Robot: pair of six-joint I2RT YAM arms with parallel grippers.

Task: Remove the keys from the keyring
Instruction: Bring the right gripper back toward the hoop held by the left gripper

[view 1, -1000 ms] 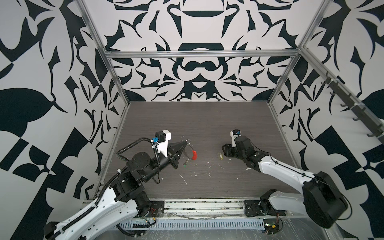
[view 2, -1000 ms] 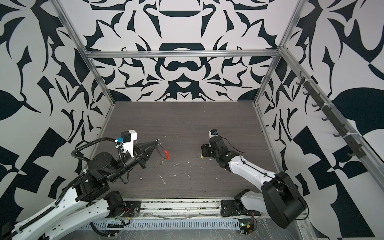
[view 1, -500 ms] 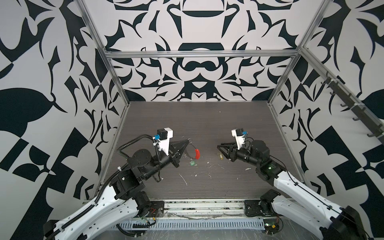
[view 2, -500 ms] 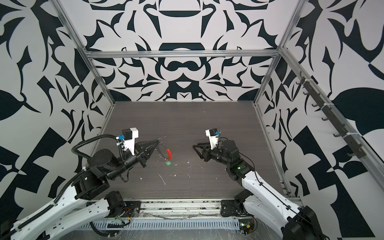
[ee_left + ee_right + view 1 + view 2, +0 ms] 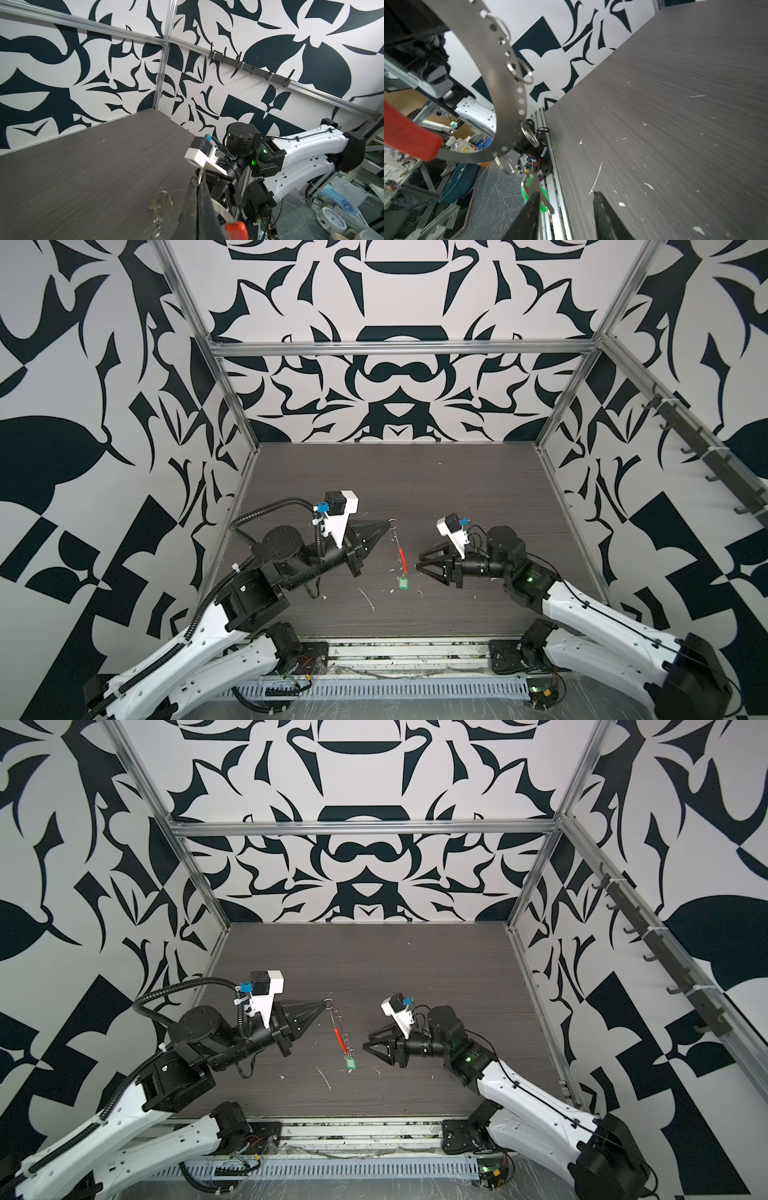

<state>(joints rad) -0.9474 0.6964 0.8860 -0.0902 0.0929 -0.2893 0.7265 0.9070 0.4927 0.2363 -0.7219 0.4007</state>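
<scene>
Left to right, in both top views. The left gripper [image 5: 389, 522], its jaws pressed together, pinches the top of the keyring [image 5: 506, 87] and holds it above the table [image 5: 478, 489]. The loop hangs from that pinch towards the near edge. Its red sleeve [image 5: 402, 560] lies partway down and the green tag [image 5: 402, 583] sits at its lowest point, well clear of the tabletop. Just right of the sleeve and tag, the right gripper [image 5: 417, 562] points at the loop with its jaws spread and nothing between them. In the right wrist view, small split rings [image 5: 527, 135] are threaded through the band. A silvery key [image 5: 538, 193] overlaps the tag beside one finger [image 5: 529, 216]; whether they touch cannot be told.
</scene>
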